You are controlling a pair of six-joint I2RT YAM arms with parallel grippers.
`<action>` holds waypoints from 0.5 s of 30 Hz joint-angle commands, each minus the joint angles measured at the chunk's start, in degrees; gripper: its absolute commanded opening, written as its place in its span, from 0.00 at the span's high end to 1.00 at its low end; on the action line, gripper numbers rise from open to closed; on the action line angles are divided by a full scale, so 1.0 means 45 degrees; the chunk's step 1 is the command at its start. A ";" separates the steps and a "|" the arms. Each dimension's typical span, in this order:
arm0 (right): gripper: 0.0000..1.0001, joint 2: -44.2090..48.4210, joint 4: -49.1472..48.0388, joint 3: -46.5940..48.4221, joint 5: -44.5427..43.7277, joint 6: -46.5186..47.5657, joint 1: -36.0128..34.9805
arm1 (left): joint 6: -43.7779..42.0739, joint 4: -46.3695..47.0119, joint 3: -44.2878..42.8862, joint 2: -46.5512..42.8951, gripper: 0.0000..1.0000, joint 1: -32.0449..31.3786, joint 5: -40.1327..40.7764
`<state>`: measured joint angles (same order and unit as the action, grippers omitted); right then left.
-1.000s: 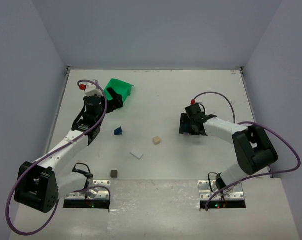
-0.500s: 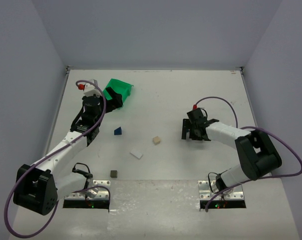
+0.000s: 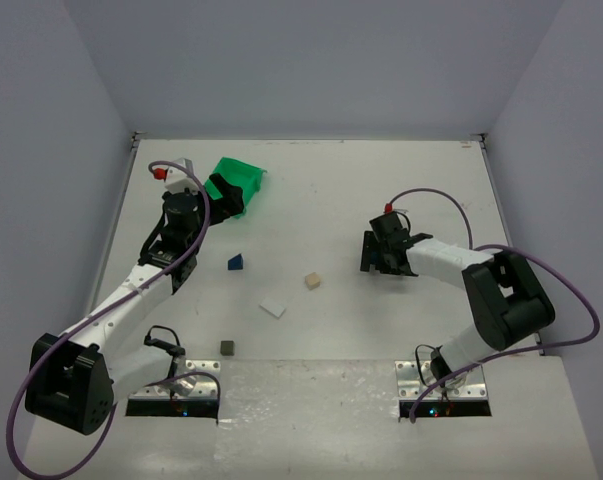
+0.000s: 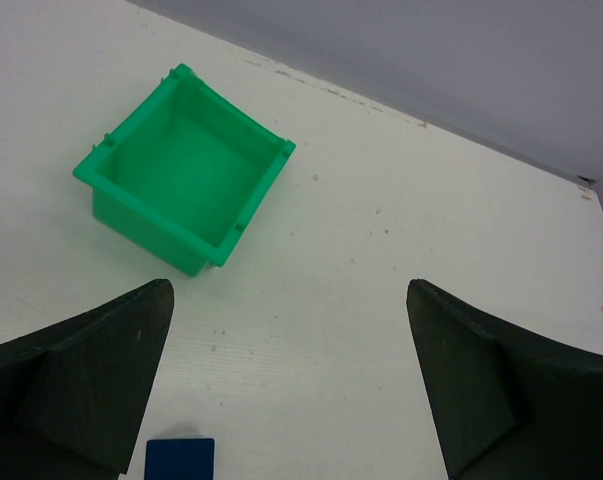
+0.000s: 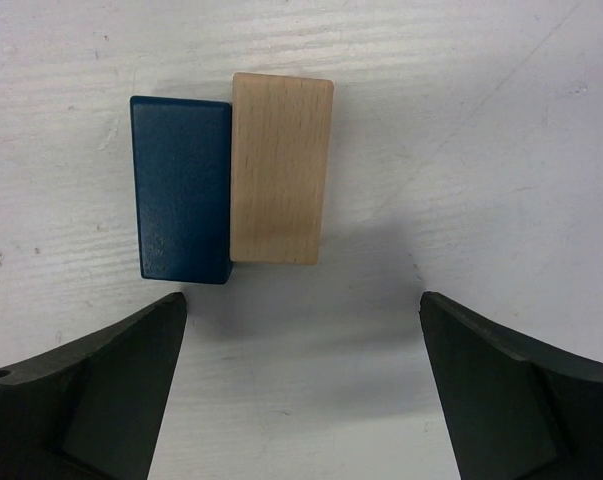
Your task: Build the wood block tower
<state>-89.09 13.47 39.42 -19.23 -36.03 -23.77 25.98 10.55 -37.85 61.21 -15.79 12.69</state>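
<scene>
We see the right gripper [image 5: 301,300] spread wide, empty, over the tower [image 5: 271,170], blue and tan pieces touching on the table [image 5: 481,150]. Left gripper [image 4: 289,290] wide too, holding nothing, facing the bin [image 4: 146,225], blue wedge [image 4: 179,458] close by.

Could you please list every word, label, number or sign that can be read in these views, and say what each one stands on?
No readable text in any view.
The green bin, the blue block and tan block touching side by side, the blue wedge, tan cube, white slab and dark cube show plain faces.
Any labels on the left arm or right arm are too small to read.
</scene>
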 commanded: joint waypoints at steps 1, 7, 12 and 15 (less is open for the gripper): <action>0.01 -0.0319 0.0073 0.0283 -0.0672 -0.0138 -0.0012 | -0.0030 0.0606 -0.0281 -0.0223 0.00 -0.0123 -0.0046; 0.01 -0.0401 0.0085 0.0301 -0.0888 -0.0193 -0.0011 | -0.0011 0.0606 -0.0289 -0.0184 0.00 -0.0143 -0.0027; 0.01 -0.0514 0.0092 0.0360 -0.1012 -0.0225 -0.0011 | -0.0030 0.0606 -0.0320 -0.0184 0.00 -0.0143 -0.0077; 0.01 -0.0553 0.0092 0.0410 -0.1033 -0.0216 0.0000 | -0.0030 0.0606 -0.0282 -0.0204 0.00 -0.0143 -0.0076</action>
<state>-90.10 12.68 40.20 -21.05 -36.67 -23.77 25.98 10.55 -37.85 61.21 -15.84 12.67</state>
